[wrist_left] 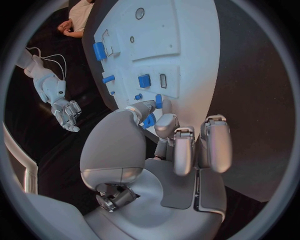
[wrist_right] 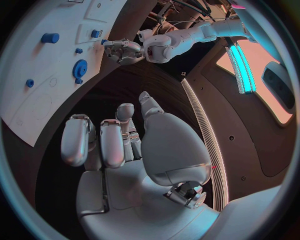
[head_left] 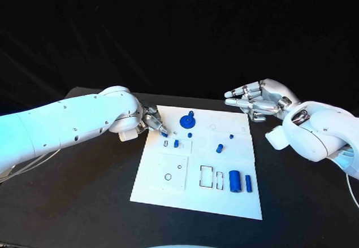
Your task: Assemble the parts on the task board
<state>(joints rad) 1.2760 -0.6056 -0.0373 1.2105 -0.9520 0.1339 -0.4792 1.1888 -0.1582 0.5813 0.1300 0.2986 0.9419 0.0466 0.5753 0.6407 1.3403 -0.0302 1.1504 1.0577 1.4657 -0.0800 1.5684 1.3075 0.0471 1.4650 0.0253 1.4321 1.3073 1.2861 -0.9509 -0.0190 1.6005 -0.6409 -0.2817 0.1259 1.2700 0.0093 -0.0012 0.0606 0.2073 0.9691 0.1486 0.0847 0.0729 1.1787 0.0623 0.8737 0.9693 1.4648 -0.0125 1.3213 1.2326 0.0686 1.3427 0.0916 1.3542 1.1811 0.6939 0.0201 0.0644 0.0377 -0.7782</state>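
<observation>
Your left hand (head_left: pixel 150 122) pinches a small blue part (head_left: pixel 163 134) at the board's (head_left: pixel 193 201) left edge, near its far corner; slot (head_left: pixel 167 143) lies just beside, nearer you. Right hand (head_left: pixel 261 99) off the far-right corner, fingers apart, holding nothing

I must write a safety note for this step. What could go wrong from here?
1. The left hand pinches a small blue part at the board's edge; the part may slip out.
2. The gear and a peg stand close to that hand, so its fingers could knock them.
</observation>
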